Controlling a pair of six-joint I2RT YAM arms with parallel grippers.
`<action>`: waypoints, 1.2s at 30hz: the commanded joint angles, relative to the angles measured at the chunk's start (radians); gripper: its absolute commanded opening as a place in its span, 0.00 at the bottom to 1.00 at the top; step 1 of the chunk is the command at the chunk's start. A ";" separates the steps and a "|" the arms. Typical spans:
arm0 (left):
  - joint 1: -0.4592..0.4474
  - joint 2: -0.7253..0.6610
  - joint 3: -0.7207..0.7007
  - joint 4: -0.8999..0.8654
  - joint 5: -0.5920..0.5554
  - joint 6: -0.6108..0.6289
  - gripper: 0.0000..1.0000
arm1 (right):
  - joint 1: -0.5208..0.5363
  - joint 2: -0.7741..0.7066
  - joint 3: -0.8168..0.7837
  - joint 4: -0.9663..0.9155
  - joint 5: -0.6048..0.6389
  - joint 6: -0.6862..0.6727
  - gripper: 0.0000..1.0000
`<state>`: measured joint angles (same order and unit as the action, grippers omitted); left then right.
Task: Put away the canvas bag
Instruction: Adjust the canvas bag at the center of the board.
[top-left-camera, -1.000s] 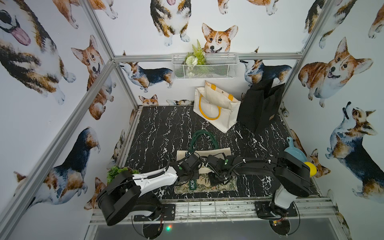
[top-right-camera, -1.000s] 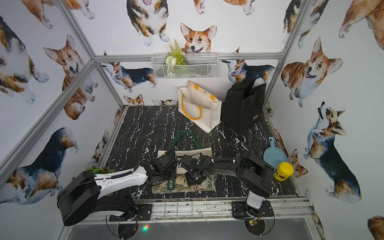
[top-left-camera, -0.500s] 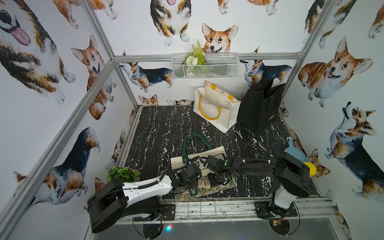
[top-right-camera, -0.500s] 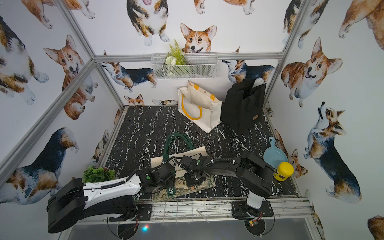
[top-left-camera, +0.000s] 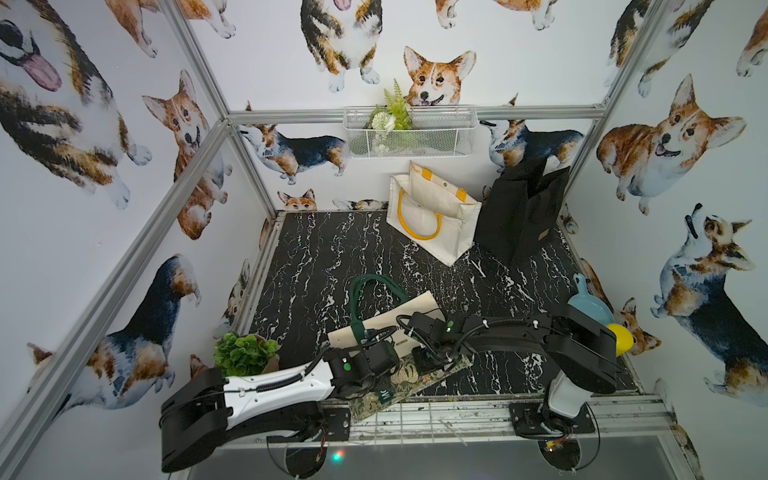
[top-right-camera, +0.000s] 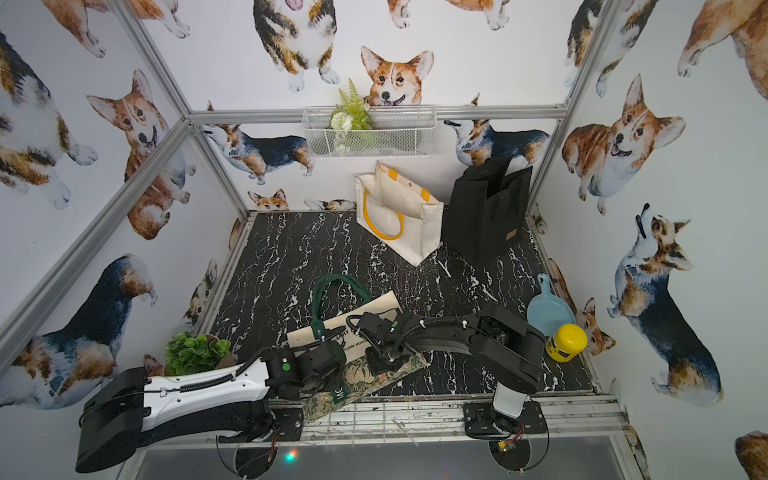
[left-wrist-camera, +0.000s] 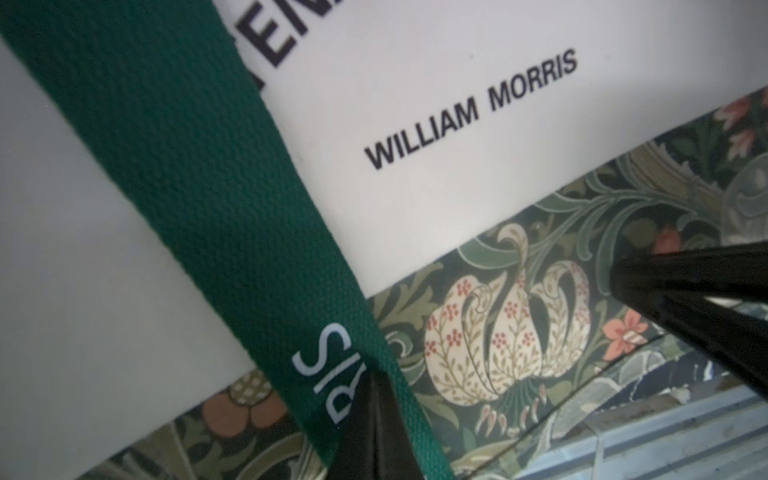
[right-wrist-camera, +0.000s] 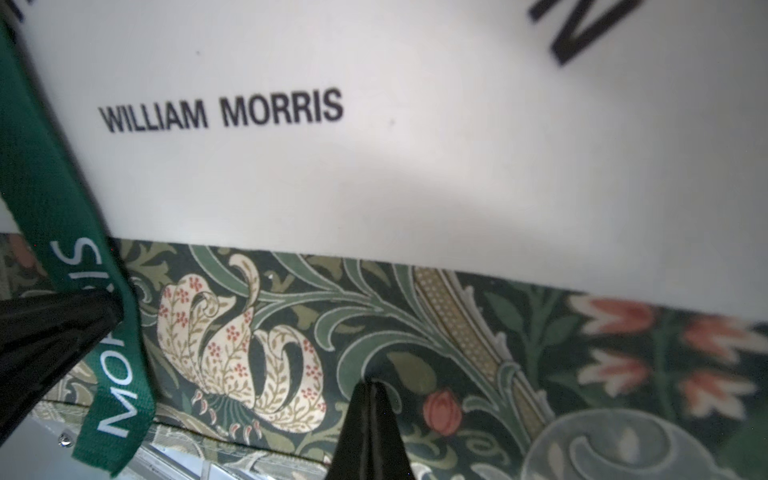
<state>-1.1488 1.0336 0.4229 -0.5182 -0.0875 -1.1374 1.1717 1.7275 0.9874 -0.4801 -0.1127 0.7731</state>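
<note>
Canvas bag (top-left-camera: 415, 309) (top-right-camera: 376, 309): flat on the bench (top-left-camera: 332, 249), nearest of all items to the front rail (top-left-camera: 457, 415). Cream panel facing up, printed WILLIAM MORRIS in both wrist views (left-wrist-camera: 415, 187) (right-wrist-camera: 374, 187).

Floral band (top-left-camera: 409, 376) (left-wrist-camera: 498, 332) (right-wrist-camera: 457, 332): at the bag end toward the front rail, one corner overhanging it.

Green handle (top-left-camera: 365, 286) (top-right-camera: 328, 286): looped on the bench at the bag end away from the front rail.

Green strap (left-wrist-camera: 187, 187) (right-wrist-camera: 50, 187): across cream panel and floral band, free end at the front rail.

Left gripper (left-wrist-camera: 372, 386): jaws together, tip against the green strap over the floral band, just short of the front rail. Pinch on the strap: not determinable.

Right gripper (right-wrist-camera: 372, 388): jaws together, tip pressed onto the floral band, beside the left gripper, apart from it.

White tote (top-left-camera: 440, 216) and black bag (top-left-camera: 519, 216): upright, side by side, well apart from the front rail.

Wire basket (top-left-camera: 436, 137): wall-mounted, farthest from the front rail.

Potted plant (top-left-camera: 243, 353): near the front rail, left-arm end.

Blue scoop (top-left-camera: 590, 307) and yellow-lidded jar (top-left-camera: 621, 338): near the front rail, right-arm end.
</note>
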 joint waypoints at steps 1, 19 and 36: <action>-0.015 -0.014 -0.008 -0.075 0.006 -0.040 0.00 | 0.004 0.016 -0.001 -0.023 0.019 0.014 0.00; -0.268 0.086 0.054 -0.062 0.000 -0.121 0.00 | 0.007 0.026 0.009 -0.032 0.021 0.012 0.00; -0.108 -0.280 -0.051 -0.127 0.020 -0.166 0.13 | -0.090 -0.156 0.037 -0.153 0.075 -0.072 0.00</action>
<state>-1.3064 0.8818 0.4011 -0.5327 -0.0402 -1.2312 1.1133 1.6230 1.0149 -0.5629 -0.0776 0.7460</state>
